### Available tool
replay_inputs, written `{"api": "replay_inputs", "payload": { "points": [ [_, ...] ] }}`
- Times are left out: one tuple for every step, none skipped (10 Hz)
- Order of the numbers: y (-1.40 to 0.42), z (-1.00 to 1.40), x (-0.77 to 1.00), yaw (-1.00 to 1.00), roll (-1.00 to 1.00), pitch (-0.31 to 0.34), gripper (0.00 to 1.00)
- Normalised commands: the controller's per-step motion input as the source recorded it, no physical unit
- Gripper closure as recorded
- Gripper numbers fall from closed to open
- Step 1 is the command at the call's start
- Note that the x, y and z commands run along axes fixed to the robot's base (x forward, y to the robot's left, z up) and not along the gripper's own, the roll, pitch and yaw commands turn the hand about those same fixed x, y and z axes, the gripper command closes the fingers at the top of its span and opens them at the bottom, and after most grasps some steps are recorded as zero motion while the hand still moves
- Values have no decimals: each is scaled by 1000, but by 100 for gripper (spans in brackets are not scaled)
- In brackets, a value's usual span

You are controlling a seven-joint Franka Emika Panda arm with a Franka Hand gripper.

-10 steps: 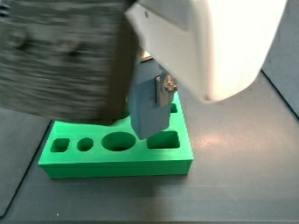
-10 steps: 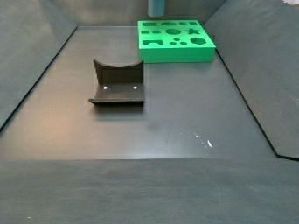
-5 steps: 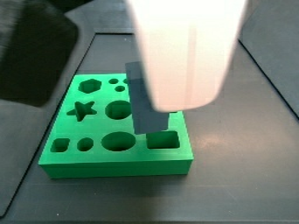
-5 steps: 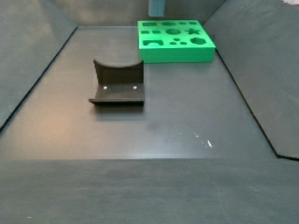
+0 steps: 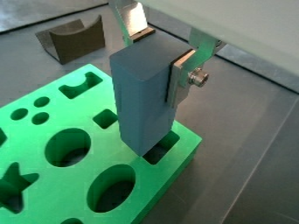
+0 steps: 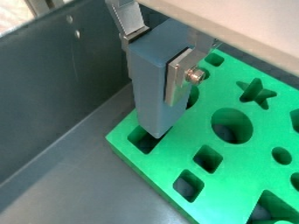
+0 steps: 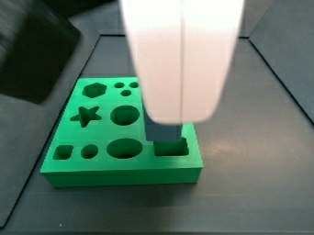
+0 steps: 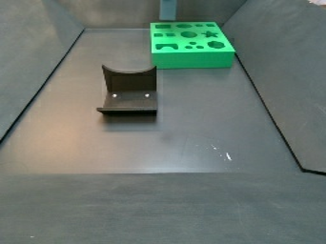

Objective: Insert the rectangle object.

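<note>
My gripper (image 5: 159, 51) is shut on the grey-blue rectangle object (image 5: 142, 101) and holds it upright over the green board (image 5: 52, 188). The block's lower end hovers just above the rectangular hole (image 5: 173, 149) at the board's corner. Both wrist views show this; in a wrist view the block (image 6: 156, 92) stands between the silver fingers (image 6: 179, 75) over the board (image 6: 251, 162). In a side view the white gripper body (image 7: 185, 55) hides the fingers, and only the block's lower part (image 7: 163, 135) shows at the hole in the board (image 7: 86, 163). The gripper does not show in a side view where the board (image 8: 192, 55) lies at the far end.
The dark fixture with a curved notch (image 8: 128, 91) stands mid-floor, apart from the board, and shows in a wrist view (image 5: 70, 39). The board has star, hexagon, round and square holes (image 7: 123, 115). Grey bin walls (image 6: 59, 79) rise close beside the board.
The block was tilted above the board; it now stands upright at about the same height, its end just above the rectangular hole. The gripper body has turned in front of the board.
</note>
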Motion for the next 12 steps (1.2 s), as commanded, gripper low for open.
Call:
{"api": "replay_inputs", "payload": {
  "points": [
    [0,-454,366,0,133,99,100],
    [-11,-289,217,-17,40,71,100],
    [-37,-146,137,-49,0,39,100],
    [-46,-134,0,-29,-36,0,100],
    [-6,-111,-160,0,-51,-31,100],
    [-6,-151,-277,0,-103,-64,100],
    [-37,-174,-71,0,-194,-73,100],
    [-57,-211,74,0,-179,-27,100],
    [0,-271,80,-43,-271,-56,100],
    [14,-271,34,-29,-351,-80,100],
    [26,-440,0,0,-196,-71,100],
    [26,-526,0,17,-43,-14,100]
  ]
}}
